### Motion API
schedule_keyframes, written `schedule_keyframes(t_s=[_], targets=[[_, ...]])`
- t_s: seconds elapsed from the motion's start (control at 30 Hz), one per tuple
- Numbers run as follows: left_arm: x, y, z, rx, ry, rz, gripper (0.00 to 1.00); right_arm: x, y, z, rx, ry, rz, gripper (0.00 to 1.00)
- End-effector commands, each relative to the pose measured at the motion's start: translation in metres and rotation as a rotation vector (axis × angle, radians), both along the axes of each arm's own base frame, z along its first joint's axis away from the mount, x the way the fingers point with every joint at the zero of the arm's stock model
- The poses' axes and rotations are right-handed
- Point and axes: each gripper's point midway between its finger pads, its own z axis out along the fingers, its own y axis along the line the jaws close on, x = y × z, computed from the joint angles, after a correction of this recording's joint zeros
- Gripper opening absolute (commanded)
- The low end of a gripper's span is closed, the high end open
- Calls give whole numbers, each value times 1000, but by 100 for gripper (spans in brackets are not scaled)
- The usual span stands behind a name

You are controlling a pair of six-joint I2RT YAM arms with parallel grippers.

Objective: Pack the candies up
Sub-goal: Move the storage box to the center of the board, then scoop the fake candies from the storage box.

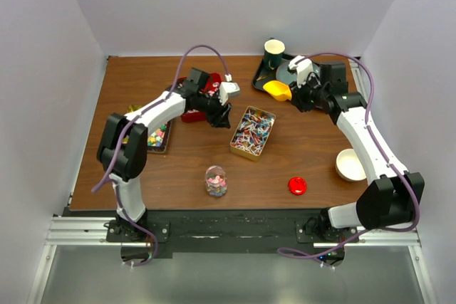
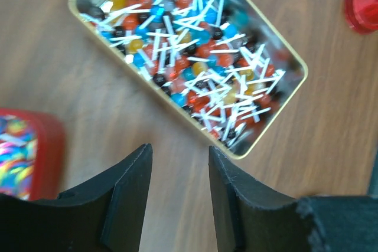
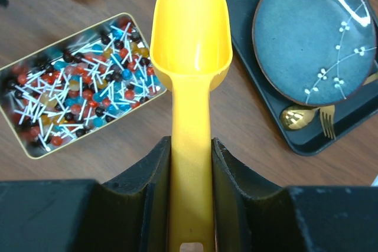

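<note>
Candies [image 1: 252, 132] on white sticks, in red, blue, yellow and dark colours, are heaped inside an open rectangular tin [image 1: 232, 140] at the middle of the table. More small multicoloured sweets [image 2: 15, 151] are seen in a red container [image 2: 35, 157] just to the left of the tin, though that part of the left wrist view is blurred and their kind cannot be made out.

The left gripper [image 2: 179, 154] is held above bare wood just beside the tin's left side, its jaws parted and nothing between them. The right gripper [image 3: 191, 146] is positioned beyond the tin's far right corner, its jaws pressed against the handle of a yellow scoop [image 3: 192, 33], whose empty bowl is pointed past the tin's end.

A black tray [image 3: 242, 22] carrying a blue plate [image 3: 316, 33] is placed to the right of the tin. A glass jar [image 1: 216, 181] with coloured pieces inside is stood nearer the arm bases than the tin, and a red lid [image 1: 297, 186] is lying to the jar's right.
</note>
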Motion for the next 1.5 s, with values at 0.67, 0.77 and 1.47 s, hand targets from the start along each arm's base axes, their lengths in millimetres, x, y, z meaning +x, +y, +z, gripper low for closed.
schedule_keyframes(t_s=[0.67,0.77,1.47], targets=[[-10,-25,-57,150,3,-35,25,14,-3,20,-7,-87,-15,0],[-5,-13,-56,181,-30,-55,19,11,-2,18,-10,-81,6,0],[44,58,-75,374,-433,-364,24,6,0,12,-16,-66,26,0]])
